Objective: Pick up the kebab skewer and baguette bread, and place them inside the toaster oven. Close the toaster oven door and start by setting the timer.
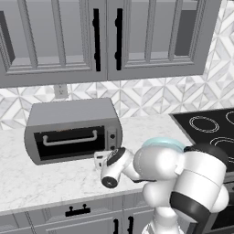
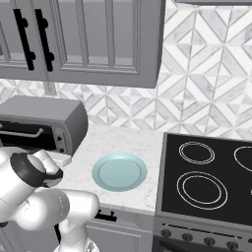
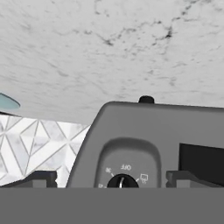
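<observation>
The marble counter (image 1: 55,183) ran under grey cabinets (image 1: 105,36) and a diamond-tile backsplash (image 2: 206,88), with the black cooktop (image 2: 206,177) off to the claw's right. The claw (image 3: 111,179) sat wide open holding nothing, and the toaster oven (image 1: 68,130), door (image 1: 68,142) shut, was right in front of it. The hand view, flipped upside down, caught the oven's dial (image 3: 122,180) up close, while the right base view had the teal plate (image 2: 119,172) in full, beside the claw.
</observation>
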